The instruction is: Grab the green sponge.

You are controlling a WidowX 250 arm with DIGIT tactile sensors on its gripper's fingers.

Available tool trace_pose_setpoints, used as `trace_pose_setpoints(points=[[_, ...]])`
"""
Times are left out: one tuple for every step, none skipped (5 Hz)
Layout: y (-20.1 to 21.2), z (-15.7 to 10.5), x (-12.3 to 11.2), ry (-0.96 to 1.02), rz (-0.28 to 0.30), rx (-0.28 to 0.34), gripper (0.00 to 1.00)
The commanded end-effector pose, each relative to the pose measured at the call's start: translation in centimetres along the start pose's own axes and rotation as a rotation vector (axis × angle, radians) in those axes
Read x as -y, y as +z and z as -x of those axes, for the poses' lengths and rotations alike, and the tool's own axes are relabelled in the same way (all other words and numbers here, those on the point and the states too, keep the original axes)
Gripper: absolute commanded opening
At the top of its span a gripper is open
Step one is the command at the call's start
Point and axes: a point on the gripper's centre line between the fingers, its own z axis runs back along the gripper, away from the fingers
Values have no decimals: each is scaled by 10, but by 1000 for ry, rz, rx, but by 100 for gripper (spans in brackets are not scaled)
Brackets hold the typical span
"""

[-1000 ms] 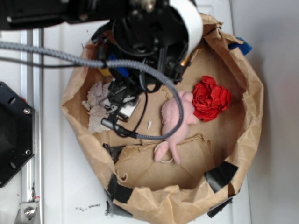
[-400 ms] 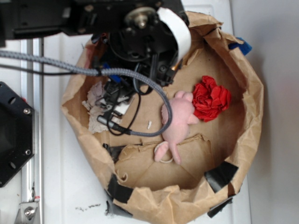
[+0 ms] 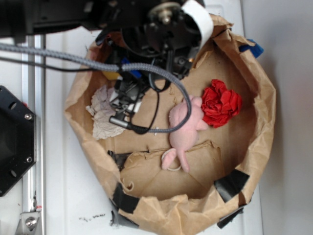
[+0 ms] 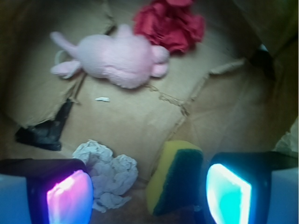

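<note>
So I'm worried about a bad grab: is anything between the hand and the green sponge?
Nothing visible. The hand is open, and the green sponge sits between its fingers, close to the right one. The paper wad lies beside the left finger, apart from the sponge.

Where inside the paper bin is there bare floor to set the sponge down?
Bare cardboard lies between the pink plush toy and the crumpled paper wad. It is crowded around the open gripper, where the wad and the green sponge lie.
</note>
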Motion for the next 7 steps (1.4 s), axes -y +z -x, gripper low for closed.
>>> trace_pose_setpoints(points=[[5,-6,1,84,-40,66,100],[-2,-6,-4,89,-45,82,100],[-13,-8,-12,92,-61,93,100],[-22,-9,-12,96,-72,94,100],[-30,-7,-8,62,-95,83,100],[-30,-5,-12,75,-77,66,100],[-28,-1,-19,108,-54,53,100]])
